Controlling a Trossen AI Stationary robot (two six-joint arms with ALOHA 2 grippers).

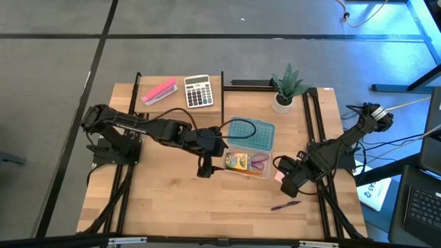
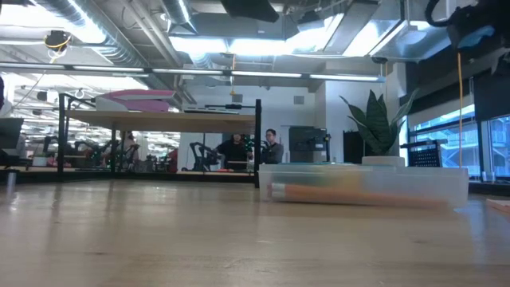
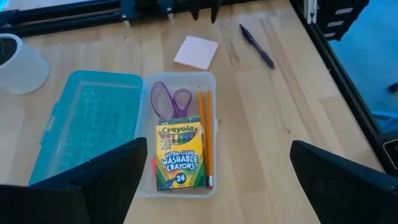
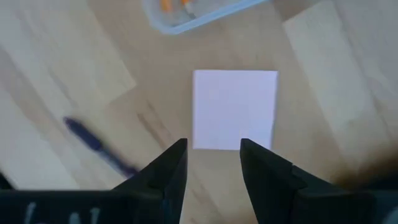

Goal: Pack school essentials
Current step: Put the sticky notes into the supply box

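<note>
- Our right gripper (image 4: 211, 163) hangs low over the table (image 1: 165, 200), its fingers (image 4: 166, 171) parted by a narrow gap and empty, just at the near edge of the square pink notepad (image 4: 235, 109).
- We see the purple pen (image 1: 284, 204) lying on the bare wood beside that gripper, apart from the notepad.
- Our left gripper (image 1: 204, 167) stands wide open with nothing between its fingers (image 3: 93, 180), above the near end of the clear pencil box (image 3: 208, 185).
- We find the yellow-green crayon box (image 3: 180, 155), the purple-handled scissors (image 3: 171, 99) and two orange pencils (image 3: 206, 137) inside it.
- Its teal lid (image 3: 84, 121) lies open alongside.
- Farther off we see a potted plant (image 1: 286, 87), a grey calculator (image 1: 198, 91) and a pink stapler (image 1: 159, 91).
</note>
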